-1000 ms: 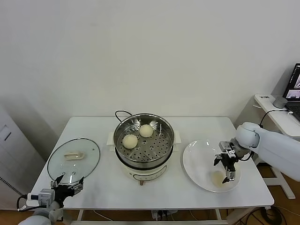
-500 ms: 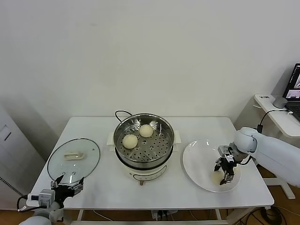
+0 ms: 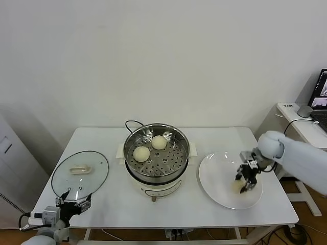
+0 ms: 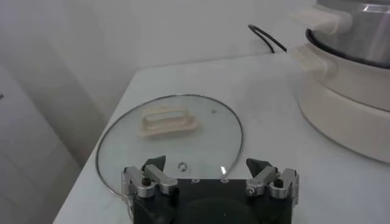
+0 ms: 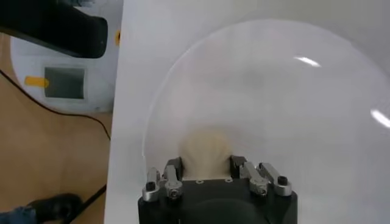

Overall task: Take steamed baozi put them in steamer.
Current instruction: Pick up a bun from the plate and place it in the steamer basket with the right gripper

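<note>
The steamer (image 3: 182,144) stands mid-table on its white pot base, with two steamed baozi (image 3: 141,153) (image 3: 159,142) on its perforated floor. To its right lies a white plate (image 3: 217,176). Over the plate, my right gripper (image 3: 245,182) is shut on a third baozi (image 3: 238,185). In the right wrist view both fingers press the sides of this cream bun (image 5: 206,149), which sits in the right gripper (image 5: 206,167) just above the plate (image 5: 274,91). My left gripper (image 3: 76,204) waits open at the table's front left corner, with nothing in it (image 4: 207,167).
A glass lid (image 3: 80,173) with a white handle lies flat at the left, just beyond the left gripper (image 4: 170,140). The pot's black cord (image 3: 134,123) runs behind the steamer. A side desk with a laptop (image 3: 322,97) stands off the table's right edge.
The right gripper's fingers have shut on the baozi on the plate, and the bun now sits slightly higher. The left arm has not moved.
</note>
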### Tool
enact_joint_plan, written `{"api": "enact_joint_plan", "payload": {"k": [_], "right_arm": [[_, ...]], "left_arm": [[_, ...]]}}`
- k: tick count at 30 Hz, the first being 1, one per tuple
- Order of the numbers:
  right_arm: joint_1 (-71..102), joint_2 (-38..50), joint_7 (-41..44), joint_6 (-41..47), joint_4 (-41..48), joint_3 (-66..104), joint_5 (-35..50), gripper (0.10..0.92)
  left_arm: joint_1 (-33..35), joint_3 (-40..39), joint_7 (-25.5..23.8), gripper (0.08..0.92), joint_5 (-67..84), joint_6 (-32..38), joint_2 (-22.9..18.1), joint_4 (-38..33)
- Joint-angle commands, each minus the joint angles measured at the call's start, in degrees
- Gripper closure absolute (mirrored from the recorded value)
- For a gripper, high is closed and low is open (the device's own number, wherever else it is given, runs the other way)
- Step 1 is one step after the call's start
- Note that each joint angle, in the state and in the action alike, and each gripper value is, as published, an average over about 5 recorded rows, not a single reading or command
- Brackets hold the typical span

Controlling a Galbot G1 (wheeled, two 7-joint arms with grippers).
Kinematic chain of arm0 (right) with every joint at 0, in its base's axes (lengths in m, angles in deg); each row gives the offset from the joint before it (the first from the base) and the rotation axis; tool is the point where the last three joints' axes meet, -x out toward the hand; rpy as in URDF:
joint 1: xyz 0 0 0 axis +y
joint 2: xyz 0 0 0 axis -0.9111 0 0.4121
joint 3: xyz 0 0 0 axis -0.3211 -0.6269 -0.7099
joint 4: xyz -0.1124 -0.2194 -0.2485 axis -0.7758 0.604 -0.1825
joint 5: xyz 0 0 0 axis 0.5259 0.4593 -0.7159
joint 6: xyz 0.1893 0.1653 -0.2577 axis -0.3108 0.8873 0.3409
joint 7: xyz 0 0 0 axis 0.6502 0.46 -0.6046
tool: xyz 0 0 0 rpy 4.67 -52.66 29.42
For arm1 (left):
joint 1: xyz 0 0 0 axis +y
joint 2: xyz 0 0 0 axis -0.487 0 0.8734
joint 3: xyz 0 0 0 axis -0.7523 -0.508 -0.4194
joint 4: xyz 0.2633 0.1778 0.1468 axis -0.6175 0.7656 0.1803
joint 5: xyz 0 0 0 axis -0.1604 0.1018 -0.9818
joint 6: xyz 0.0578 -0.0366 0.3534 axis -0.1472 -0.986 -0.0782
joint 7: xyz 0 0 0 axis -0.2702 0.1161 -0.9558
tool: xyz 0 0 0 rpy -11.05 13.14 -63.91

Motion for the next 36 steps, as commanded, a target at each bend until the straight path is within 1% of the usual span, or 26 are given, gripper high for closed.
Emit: {"api": "enact_joint_plan", "payload": {"k": [1, 4, 10, 13, 20, 27, 36], "right_arm": [[-19.31, -7.34, 1.65, -5.65, 1.53, -3.65, 5.54, 0.539], [-22.59, -11.30, 2.15, -9.28, 2.40, -3.69, 7.90, 0.538], [-25.86, -17.45, 3.52, -16.47, 1.62, -4.16, 8.92, 0.533], [-25.96, -19.97, 3.34, -19.18, 0.61, -4.23, 8.43, 0.533], [-24.71, -26.77, 4.37, -30.19, 0.40, -4.49, 5.24, 0.533], [-21.29, -32.23, 4.29, -39.53, -1.43, -2.90, -0.87, 0.524], [-13.81, -35.74, 3.00, -51.04, -1.88, 0.74, -14.48, 0.524]], "left_arm": [[-0.08, -0.08, 0.03, 0.177, 0.01, -0.02, 0.16, -0.07], [-0.34, -0.40, 0.06, 0.177, 0.03, -0.05, 0.33, -0.09], [-0.67, -0.99, 0.09, 0.177, 0.04, -0.10, 0.67, -0.17], [-0.63, -1.12, 0.12, 0.177, 0.08, -0.08, 0.66, -0.17], [-0.13, -1.00, 0.15, 0.177, 0.11, 0.09, 0.77, -0.44], [0.19, -0.81, 0.16, 0.177, 0.09, 0.07, 0.70, -0.86], [0.53, -0.62, 0.17, 0.177, 0.00, 0.11, 0.51, -1.09]]}}
